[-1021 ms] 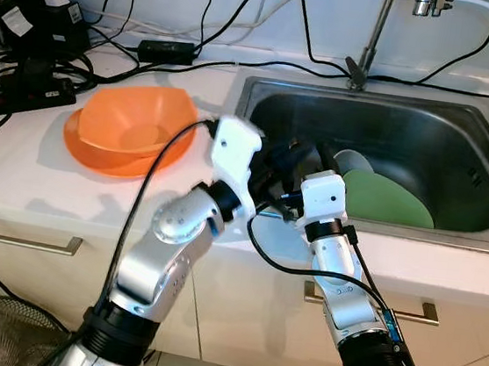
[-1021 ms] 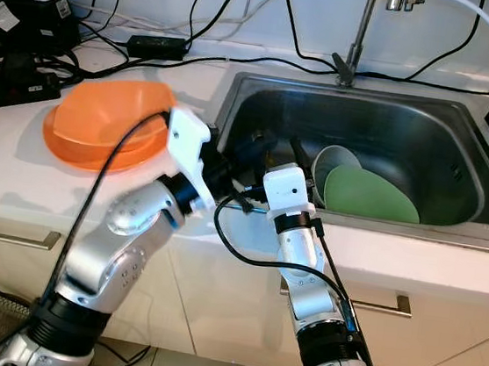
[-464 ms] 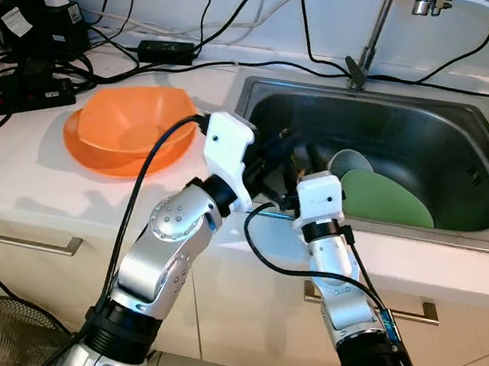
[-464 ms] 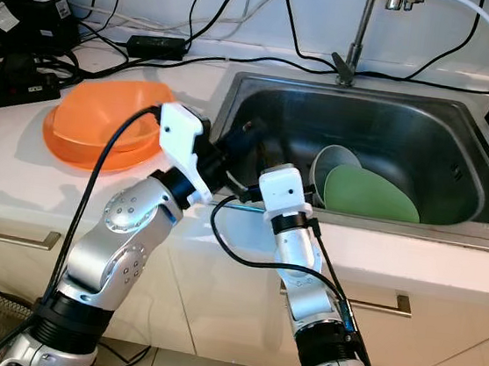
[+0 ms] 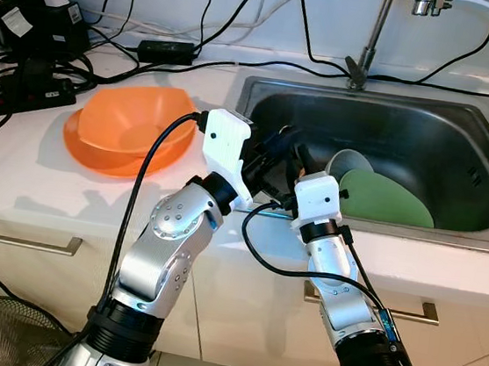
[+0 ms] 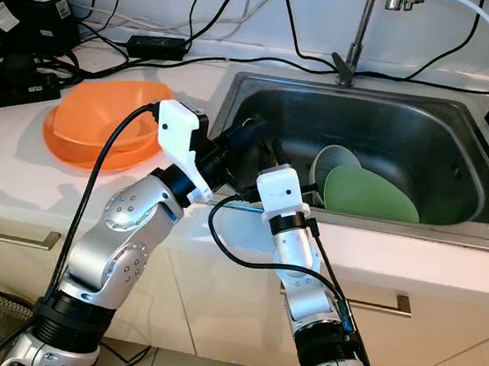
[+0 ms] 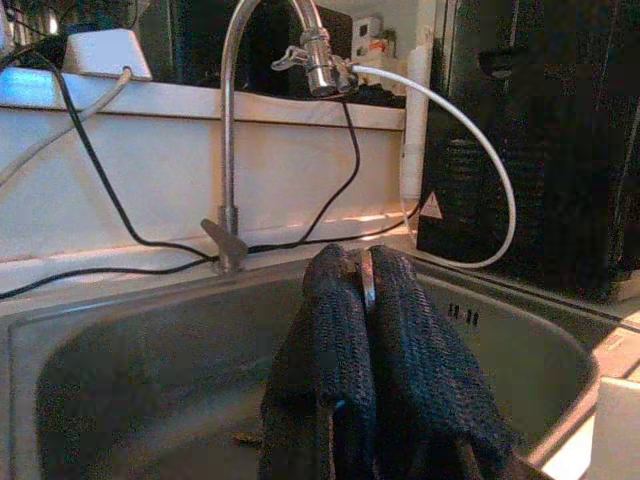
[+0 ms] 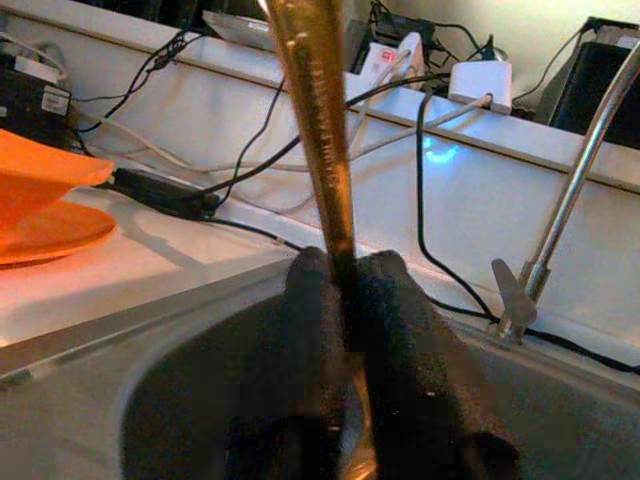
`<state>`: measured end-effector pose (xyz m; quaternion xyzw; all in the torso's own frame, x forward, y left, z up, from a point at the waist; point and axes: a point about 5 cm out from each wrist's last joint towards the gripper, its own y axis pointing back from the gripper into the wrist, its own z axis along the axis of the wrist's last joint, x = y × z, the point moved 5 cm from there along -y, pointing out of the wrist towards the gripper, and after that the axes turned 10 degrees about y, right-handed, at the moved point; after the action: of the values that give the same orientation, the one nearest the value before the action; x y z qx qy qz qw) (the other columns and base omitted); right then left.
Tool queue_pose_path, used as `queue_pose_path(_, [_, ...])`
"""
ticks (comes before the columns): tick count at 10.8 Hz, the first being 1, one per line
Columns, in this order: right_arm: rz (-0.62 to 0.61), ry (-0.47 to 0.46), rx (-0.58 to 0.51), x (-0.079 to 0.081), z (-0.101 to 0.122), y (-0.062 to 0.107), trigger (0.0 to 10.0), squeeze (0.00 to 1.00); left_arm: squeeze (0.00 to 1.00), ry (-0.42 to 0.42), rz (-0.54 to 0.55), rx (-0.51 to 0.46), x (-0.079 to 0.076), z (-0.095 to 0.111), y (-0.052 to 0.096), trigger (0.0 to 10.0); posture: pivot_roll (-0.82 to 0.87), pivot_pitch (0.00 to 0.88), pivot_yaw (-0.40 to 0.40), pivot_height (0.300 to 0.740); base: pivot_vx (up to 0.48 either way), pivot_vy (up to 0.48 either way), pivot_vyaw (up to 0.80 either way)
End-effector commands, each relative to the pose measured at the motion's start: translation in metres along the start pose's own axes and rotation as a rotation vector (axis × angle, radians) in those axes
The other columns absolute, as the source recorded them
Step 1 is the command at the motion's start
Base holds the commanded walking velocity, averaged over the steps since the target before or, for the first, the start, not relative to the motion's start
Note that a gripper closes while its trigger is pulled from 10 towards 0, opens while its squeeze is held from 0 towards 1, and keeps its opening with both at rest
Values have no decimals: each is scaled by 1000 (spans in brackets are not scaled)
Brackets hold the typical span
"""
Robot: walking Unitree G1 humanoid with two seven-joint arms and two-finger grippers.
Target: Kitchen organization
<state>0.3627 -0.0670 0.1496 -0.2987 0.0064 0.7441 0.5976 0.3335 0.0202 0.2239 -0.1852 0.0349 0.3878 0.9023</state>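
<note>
Both arms are bending in over the near left corner of the sink [image 5: 464, 120], their white wrist housings almost side by side. The left pincer [image 7: 365, 275] is reaching out over the basin with its two black fingers pressed together on a thin metal utensil [image 7: 366, 285], whose edge is just peeking out between the pads. The right pincer [image 8: 345, 275] is pointing up and away from the robot, its fingers clamping a long golden-brown stick [image 8: 318, 130] that is rising well past the tips. Farther right in the basin, a green plate [image 5: 384, 199] is leaning against a pale bowl [image 5: 346, 162]. On the white tabletop [image 5: 17, 166] to the left, an orange bowl [image 5: 141, 123] is sitting on an orange plate [image 5: 97, 156], near a tangle of black cables [image 5: 27, 79].
</note>
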Motion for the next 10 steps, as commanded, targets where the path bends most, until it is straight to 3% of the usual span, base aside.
queue_pose_path(1, [21, -18, 64, 9, -14, 7, 0, 0, 0, 2, 9, 2, 4, 2, 1, 10000, 97, 0, 66, 740, 0, 0, 0])
queue_pose_path(6, [17, -21, 63, 9, -14, 7, 0, 0, 0, -3, 18, 3, 8, 3, 1, 10000, 96, 0, 68, 740, 0, 0, 0])
queue_pose_path(7, [17, -19, 64, 9, -14, 7, 0, 0, 1000, 3, -3, 21, 6, -1, 2, 10000, 97, 0, 66, 740, 0, 0, 0])
queue_pose_path(10, [16, -15, 68, 8, -15, 6, 0, 0, 1000, 53, -19, 1, 3, 3, 3, 10000, 98, 0, 64, 740, 0, 0, 0])
